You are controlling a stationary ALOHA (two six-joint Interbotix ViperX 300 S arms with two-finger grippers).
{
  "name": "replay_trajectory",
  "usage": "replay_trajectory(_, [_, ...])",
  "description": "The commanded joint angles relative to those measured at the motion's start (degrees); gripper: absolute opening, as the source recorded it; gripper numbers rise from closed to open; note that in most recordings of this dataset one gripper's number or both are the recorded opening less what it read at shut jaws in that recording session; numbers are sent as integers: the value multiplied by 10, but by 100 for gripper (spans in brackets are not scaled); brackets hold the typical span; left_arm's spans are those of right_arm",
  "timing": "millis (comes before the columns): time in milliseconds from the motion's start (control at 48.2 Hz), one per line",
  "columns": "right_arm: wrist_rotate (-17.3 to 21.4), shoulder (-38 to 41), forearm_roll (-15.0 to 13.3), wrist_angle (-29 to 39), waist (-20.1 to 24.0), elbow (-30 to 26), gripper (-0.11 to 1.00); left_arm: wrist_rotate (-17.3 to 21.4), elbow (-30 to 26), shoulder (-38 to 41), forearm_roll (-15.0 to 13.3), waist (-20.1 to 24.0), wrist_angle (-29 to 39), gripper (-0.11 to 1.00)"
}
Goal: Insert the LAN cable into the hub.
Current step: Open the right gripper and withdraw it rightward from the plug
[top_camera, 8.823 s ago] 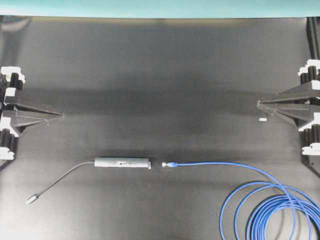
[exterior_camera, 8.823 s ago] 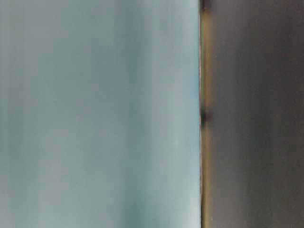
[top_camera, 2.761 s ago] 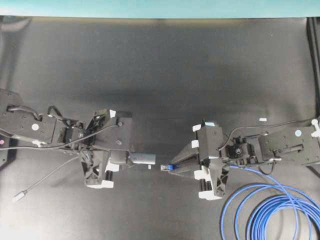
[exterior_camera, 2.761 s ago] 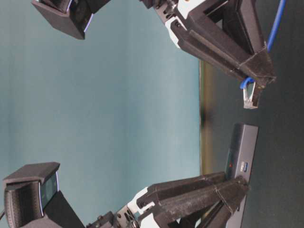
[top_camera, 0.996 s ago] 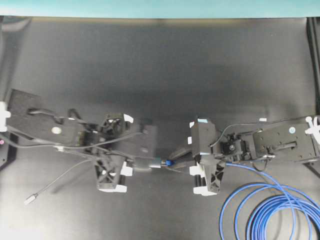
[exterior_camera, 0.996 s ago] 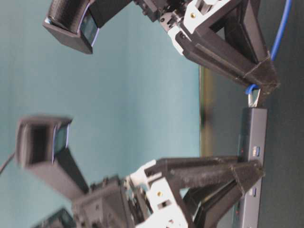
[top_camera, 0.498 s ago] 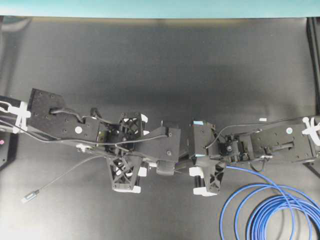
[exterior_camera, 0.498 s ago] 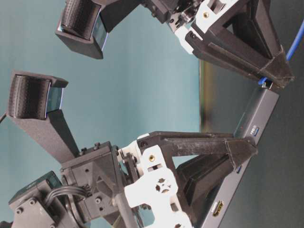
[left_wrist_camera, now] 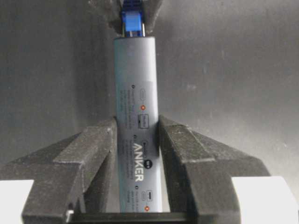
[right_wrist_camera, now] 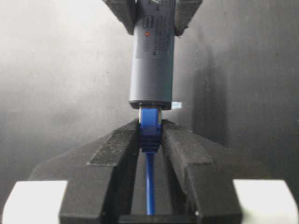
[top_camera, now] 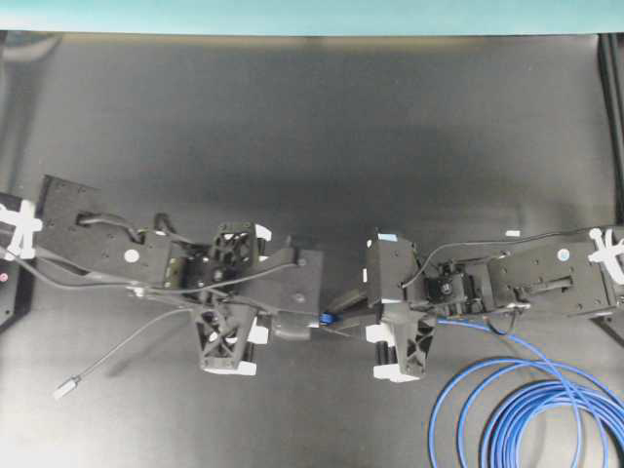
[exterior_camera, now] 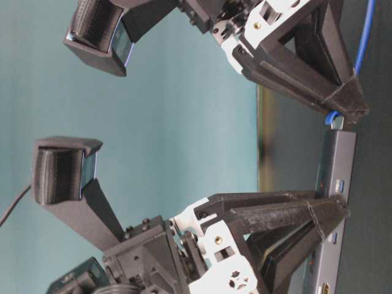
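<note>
Hub (left_wrist_camera: 136,135) clamped in left gripper (left_wrist_camera: 136,140), plug end outward.

I take the hub (top_camera: 292,326) as my landmark, near the middle of the table (top_camera: 322,127); the left gripper (left_wrist_camera: 138,140) sits to its left with a finger on each side of it; the LAN cable (top_camera: 517,409) meets its right end, plug (right_wrist_camera: 150,122) against the port; the right gripper (right_wrist_camera: 150,137) lies just right of the hub, pinching that plug; the cable's loops lie well right and nearer me; the hub's cord (top_camera: 127,343) trails left.
</note>
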Motion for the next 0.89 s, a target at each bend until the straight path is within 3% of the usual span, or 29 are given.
replay_trajectory(0, [3,-3,-2,-2,4,1,14,-1,-1,-9,3,-3,-3,28])
replay_trajectory(125, [4,3,-2,-1,5,3,19,-1,0,-3,3,-2,-3,28])
replay_trajectory(270, [4,1,0,5,7,9,63,0,10,2,3,-3,-9,28])
replay_trajectory(374, [5,-7,1,5,12,18,84,-1,17,2,2,-1,-10,28])
replay_trajectory(872, [36,-76,1,-33,11,76,82,-2,55,6,3,4,-74,28])
